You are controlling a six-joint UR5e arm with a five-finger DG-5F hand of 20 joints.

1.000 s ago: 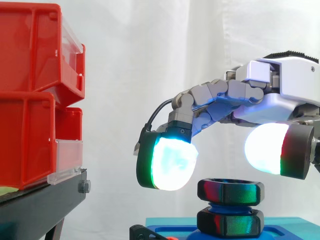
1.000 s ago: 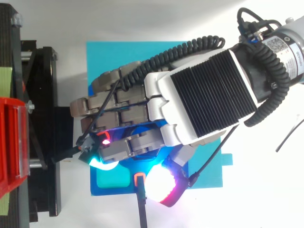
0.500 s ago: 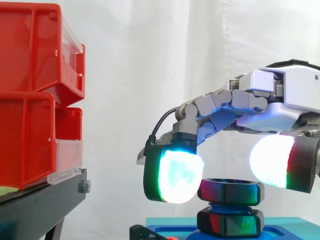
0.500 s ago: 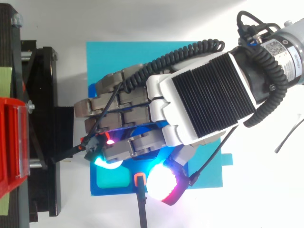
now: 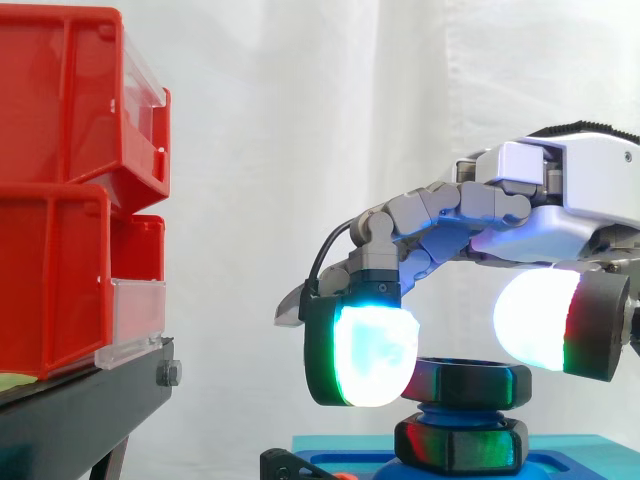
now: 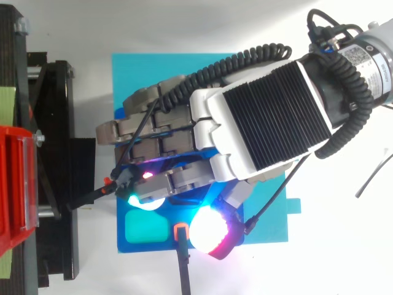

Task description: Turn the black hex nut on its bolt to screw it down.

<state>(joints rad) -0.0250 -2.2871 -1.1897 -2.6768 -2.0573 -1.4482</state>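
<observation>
The hand (image 5: 560, 195) is arching over the nut (image 5: 470, 382), which is sitting directly below it, high on the upright bolt (image 5: 452, 411). The finger pad (image 5: 370, 355) and thumb pad (image 5: 535, 320) are hanging by the nut's top, left and right, not yet pinching it.

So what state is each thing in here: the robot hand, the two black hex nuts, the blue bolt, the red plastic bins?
Blue bolt: upright.
Upper black hex nut: on the bolt, thread showing beneath, not screwed down.
Lower black hex nut: seated at the bolt's foot.
Robot hand: low over the upper nut; not yet gripping it.
Red plastic bins: stacked on the black stand.
</observation>
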